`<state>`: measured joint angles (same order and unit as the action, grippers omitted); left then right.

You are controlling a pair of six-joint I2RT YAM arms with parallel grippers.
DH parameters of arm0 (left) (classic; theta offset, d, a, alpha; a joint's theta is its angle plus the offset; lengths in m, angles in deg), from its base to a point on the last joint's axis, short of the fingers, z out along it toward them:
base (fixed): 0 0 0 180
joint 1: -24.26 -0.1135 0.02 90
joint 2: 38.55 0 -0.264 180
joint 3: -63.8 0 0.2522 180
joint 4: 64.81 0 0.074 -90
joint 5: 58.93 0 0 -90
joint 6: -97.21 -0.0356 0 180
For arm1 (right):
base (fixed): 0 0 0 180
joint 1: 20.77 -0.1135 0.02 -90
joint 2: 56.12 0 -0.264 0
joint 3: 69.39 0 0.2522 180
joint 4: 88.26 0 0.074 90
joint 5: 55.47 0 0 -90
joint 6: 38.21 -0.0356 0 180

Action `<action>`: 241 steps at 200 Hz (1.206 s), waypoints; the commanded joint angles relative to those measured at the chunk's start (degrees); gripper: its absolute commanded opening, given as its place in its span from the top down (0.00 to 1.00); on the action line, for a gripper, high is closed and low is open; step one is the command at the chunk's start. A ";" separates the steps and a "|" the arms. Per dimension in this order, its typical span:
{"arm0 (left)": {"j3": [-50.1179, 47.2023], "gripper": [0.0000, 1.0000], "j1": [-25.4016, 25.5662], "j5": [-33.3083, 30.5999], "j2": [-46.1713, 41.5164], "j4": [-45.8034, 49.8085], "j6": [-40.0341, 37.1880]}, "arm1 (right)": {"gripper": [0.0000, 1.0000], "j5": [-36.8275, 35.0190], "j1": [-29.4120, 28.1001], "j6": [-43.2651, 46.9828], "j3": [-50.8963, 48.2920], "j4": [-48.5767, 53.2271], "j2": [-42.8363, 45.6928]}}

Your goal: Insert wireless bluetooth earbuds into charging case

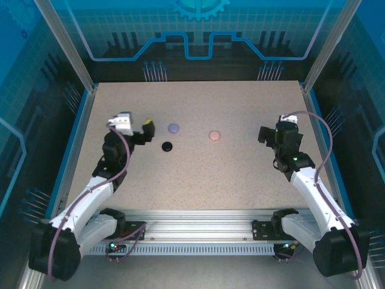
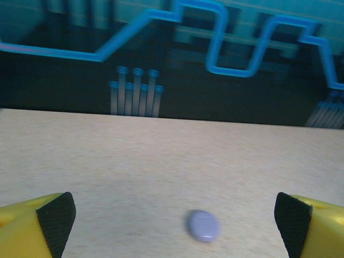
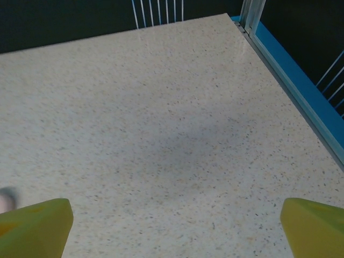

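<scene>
Speckled desk [image 1: 240, 180]. Lavender case [image 2: 203, 226] just ahead of the spread left fingers [image 2: 54, 217], slightly right of their middle, well apart from the right fingers [image 3: 37, 226], also spread. Cannot make out earbuds.

Left pincer [image 2: 174, 221] spread wide, right pincer [image 3: 177, 220] likewise

Lavender case [image 1: 174, 127], black case [image 1: 167, 146] and pink case [image 1: 215, 135] dot mid-frame; the desk [image 1: 198, 180] below them lies open.
</scene>
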<state>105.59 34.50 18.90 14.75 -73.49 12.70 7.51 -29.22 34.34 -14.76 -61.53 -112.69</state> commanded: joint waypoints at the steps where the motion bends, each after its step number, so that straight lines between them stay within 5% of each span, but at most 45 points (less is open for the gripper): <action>1: -5.54 0.01 -4.88 5.39 -1.58 -4.73 -5.15 | 0.00 -2.32 1.13 4.40 -3.20 -9.83 -1.35; 57: -18.12 0.01 -7.17 6.07 15.19 -29.46 -8.42 | 0.00 -0.03 1.11 8.86 -12.03 -25.20 -4.99; 170: -14.44 0.01 -9.61 19.70 33.37 -41.60 -10.33 | 0.00 8.68 1.65 15.79 -20.86 -61.24 -24.97; 192: -11.16 0.01 -9.64 18.63 33.31 -35.29 -9.86 | 0.00 10.68 1.56 17.36 -20.62 -66.10 -30.08; 203: -9.14 0.01 -9.63 18.36 32.61 -30.17 -9.89 | 0.00 12.53 2.52 16.00 -17.05 -57.24 -29.29; 241: -4.30 0.01 -11.57 13.00 33.89 -23.10 -4.97 | 0.00 15.99 4.46 15.47 -17.07 -57.77 -29.52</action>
<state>98.55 24.71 35.01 47.79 -101.97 4.64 20.82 -25.57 49.93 -33.19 -117.66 -142.09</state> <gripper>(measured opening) 0.990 0.998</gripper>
